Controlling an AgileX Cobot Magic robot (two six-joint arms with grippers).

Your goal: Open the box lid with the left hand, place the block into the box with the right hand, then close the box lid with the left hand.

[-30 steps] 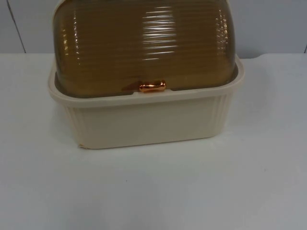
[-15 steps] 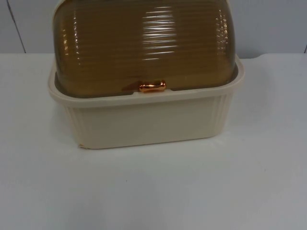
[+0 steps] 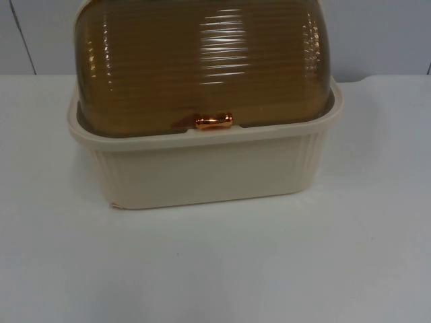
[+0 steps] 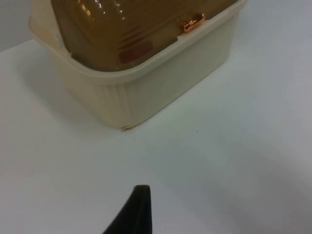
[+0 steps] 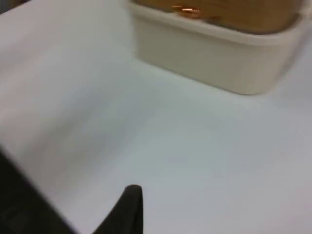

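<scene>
Nothing moved; lid [image 3: 202, 60] top cropped

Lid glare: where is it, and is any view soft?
Top view: bright streaks run across the amber ribbed lid, and the copper handle glints. Left wrist view: small highlights on the lid, edges crisp. Right wrist view: the cream box looks smeared.
</scene>
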